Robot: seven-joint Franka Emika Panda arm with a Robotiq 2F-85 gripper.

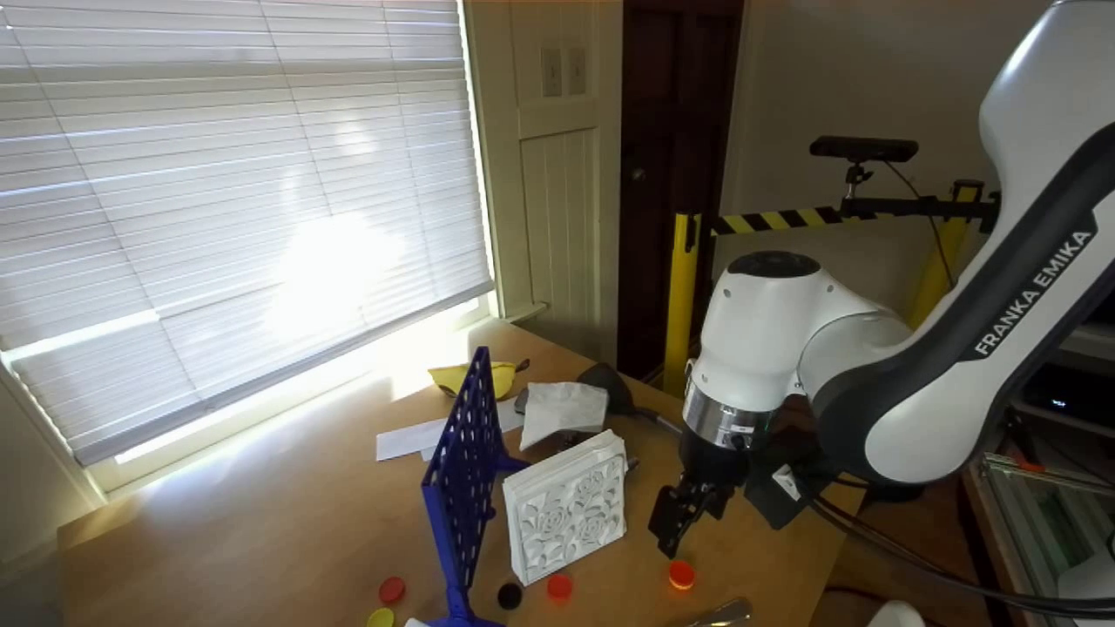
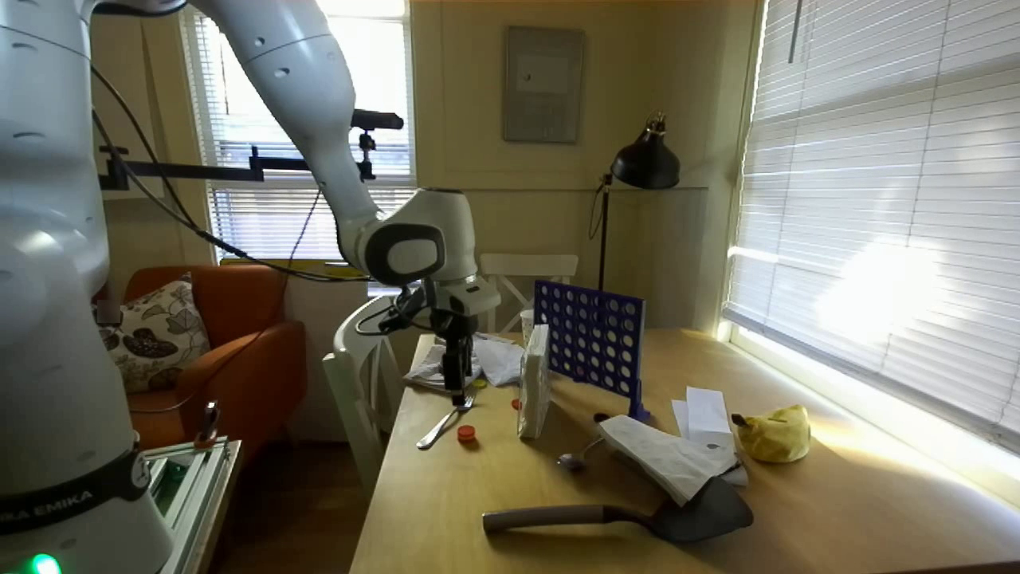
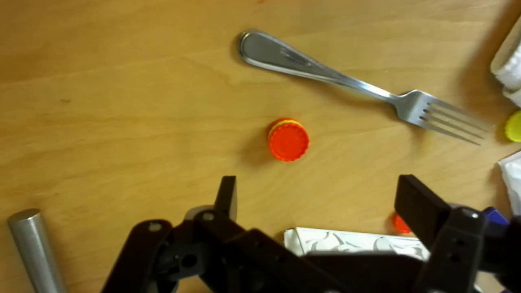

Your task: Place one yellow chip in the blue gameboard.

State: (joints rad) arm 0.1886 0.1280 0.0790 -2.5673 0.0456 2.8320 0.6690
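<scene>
Gripper point(image 3: 317, 180) hangs over the worktop point(image 1: 287, 540), jaws spread wide, holding nothing. In the wrist view, a yellow chip point(image 3: 515, 126) lies right of the fork point(image 3: 325, 75). The gameboard point(image 1: 462, 475) stands upright near the white box point(image 1: 568, 509).

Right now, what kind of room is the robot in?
It looks like a room in someone's home, maybe one for sitting and eating, though I can't be sure. You can see an orange armchair, a wooden table and a black lamp.
</scene>
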